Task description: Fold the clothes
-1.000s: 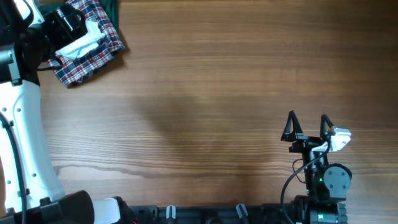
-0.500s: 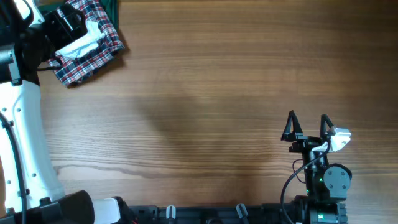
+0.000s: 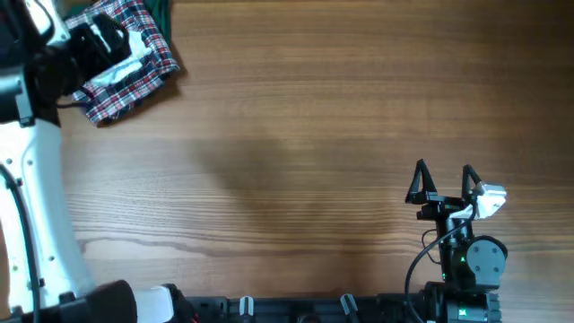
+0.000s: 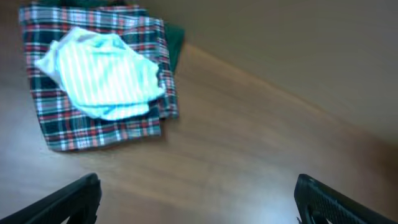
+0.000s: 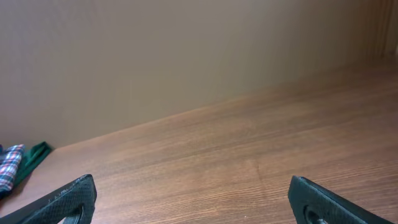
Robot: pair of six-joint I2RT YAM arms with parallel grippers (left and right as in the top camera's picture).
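A folded red, white and dark plaid garment (image 3: pixel 134 76) lies at the table's far left corner. A folded white striped garment (image 3: pixel 126 70) lies on top of it. A green garment (image 3: pixel 160 11) shows from under the back edge. In the left wrist view the plaid garment (image 4: pixel 99 118), white garment (image 4: pixel 102 74) and green garment (image 4: pixel 175 38) lie ahead of the fingers. My left gripper (image 3: pixel 97 40) (image 4: pixel 199 202) is open and empty, above the pile. My right gripper (image 3: pixel 443 179) (image 5: pixel 193 202) is open and empty, low at the near right.
The wooden table (image 3: pixel 314 135) stretches between the two arms. The left arm's white body (image 3: pixel 36 179) stands along the left edge. The right wrist view shows the green garment (image 5: pixel 34 155) and plaid edge (image 5: pixel 9 168) far off at its left.
The left arm has shifted slightly over the clothes pile. The pile and the right arm have not moved.
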